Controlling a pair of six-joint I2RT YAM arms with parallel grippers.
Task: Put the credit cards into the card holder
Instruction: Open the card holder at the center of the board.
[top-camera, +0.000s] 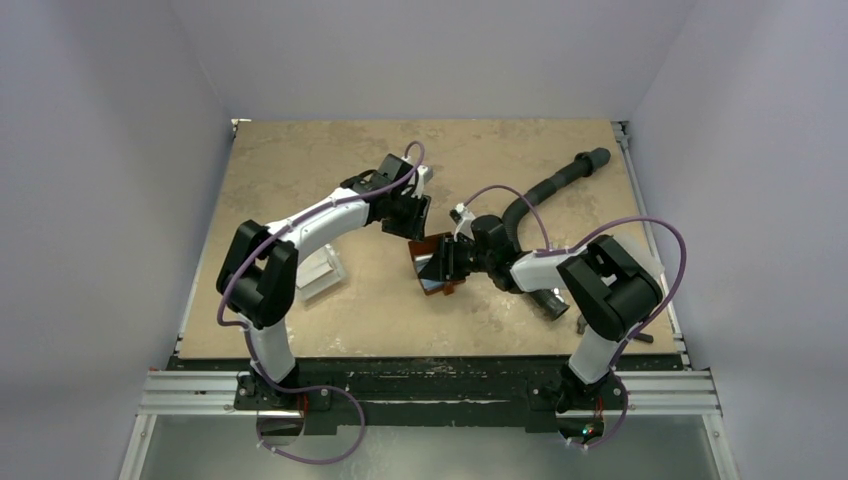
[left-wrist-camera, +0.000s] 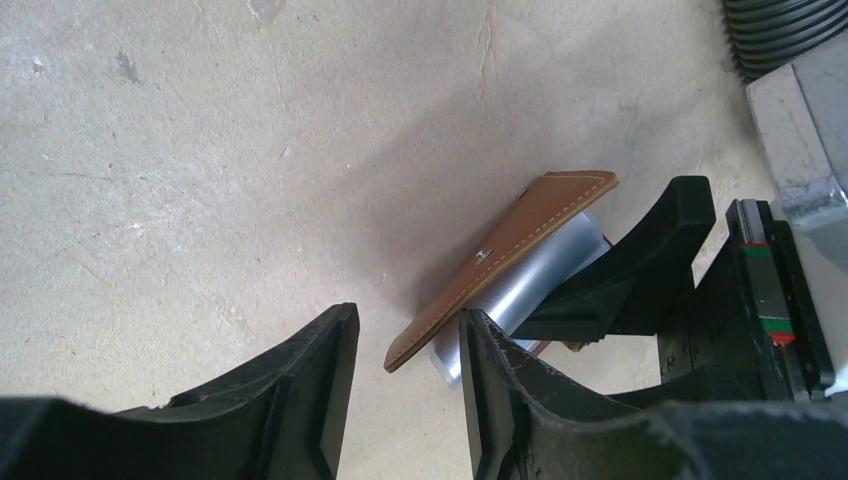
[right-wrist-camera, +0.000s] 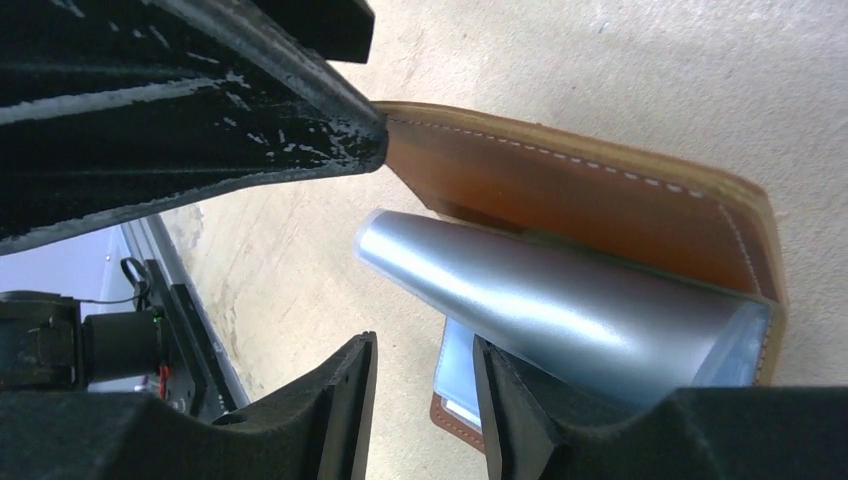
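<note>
With left fingers (left-wrist-camera: 320, 370) and right fingers (right-wrist-camera: 340, 400) spread, holding nothing, the bowed credit card (right-wrist-camera: 560, 300) could spring from the card holder (right-wrist-camera: 600, 195).

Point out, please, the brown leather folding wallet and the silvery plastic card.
Brown leather folding wallet (left-wrist-camera: 510, 248), left wrist view, stitched outer flap.
Silvery plastic card (right-wrist-camera: 560, 300), right wrist view, middle of its bent face.
</note>
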